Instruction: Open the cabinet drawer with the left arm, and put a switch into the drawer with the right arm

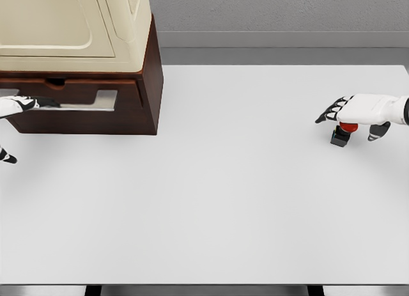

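The right hand (358, 117) hovers at the right edge of the table (243, 200), palm down, fingers extended toward the left and spread, thumb hanging below; it holds nothing. The switch (343, 132), a small dark block with a red cap, stands on the table directly beneath the palm, between thumb and fingers. Whether the palm touches the cap cannot be determined. The switch is upright, its long axis roughly vertical.

The left hand (19, 104) enters at the left edge, level with the drawer (77, 99) of the dark wooden cabinet (150, 85), with dark fingertips at the drawer's silver handle. The drawer appears closed or nearly so; whether the fingers grip the handle cannot be determined.

The switch lies well apart from the drawer, across the table's width. The right hand is far nearer to it. Judgement: closing the fingers around the switch is the next requirement.
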You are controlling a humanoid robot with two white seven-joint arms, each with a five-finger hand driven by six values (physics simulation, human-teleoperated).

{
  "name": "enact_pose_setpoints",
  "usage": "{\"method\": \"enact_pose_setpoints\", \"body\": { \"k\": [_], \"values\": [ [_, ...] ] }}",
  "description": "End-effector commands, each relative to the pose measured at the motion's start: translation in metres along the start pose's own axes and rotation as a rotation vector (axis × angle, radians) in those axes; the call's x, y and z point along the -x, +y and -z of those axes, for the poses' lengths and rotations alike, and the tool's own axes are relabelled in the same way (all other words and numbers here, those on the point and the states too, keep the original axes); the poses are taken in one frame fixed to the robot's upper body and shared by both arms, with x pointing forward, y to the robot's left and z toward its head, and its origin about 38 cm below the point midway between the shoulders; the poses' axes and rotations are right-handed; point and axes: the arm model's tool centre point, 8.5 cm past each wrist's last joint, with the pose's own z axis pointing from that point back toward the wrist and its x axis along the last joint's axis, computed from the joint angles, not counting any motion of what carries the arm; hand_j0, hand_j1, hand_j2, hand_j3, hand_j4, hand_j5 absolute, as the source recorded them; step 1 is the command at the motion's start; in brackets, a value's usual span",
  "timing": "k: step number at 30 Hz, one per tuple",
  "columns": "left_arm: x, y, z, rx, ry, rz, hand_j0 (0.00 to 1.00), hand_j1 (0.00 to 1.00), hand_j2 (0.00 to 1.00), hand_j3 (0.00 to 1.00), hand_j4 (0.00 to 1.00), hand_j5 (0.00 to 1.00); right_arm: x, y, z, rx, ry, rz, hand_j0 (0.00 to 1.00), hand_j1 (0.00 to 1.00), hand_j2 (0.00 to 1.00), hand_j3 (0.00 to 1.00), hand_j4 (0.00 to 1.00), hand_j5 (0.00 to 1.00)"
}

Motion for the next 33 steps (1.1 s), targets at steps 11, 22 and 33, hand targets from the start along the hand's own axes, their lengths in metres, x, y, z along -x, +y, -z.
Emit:
{"method": "enact_pose_setpoints", "body": {
  "k": [11,22,33],
  "values": [
    [-0.018,0.002,-0.006,-0.003,-0.147,-0.114,1.00,1.00,1.00,1.00,1.00,1.00,0.000,0.000,-0.001,0.001,0.002,0.001,1.00,1.00,1.00,1.00,1.00,1.00],
    [-0.026,-0.008,-0.005,0.035,-0.190,-0.109,1.00,1.00,1.00,1.00,1.00,1.00,0.000,0.000,0.000,0.000,0.001,-0.001,0.99,0.99,0.99,0.99,0.99,0.99],
    [-0.028,-0.014,-0.021,0.083,-0.246,-0.072,1.00,1.00,1.00,1.00,1.00,1.00,-0.003,0.000,0.001,-0.001,-0.006,-0.006,0.92,0.92,0.92,0.92,0.92,0.92]
  ]
}}
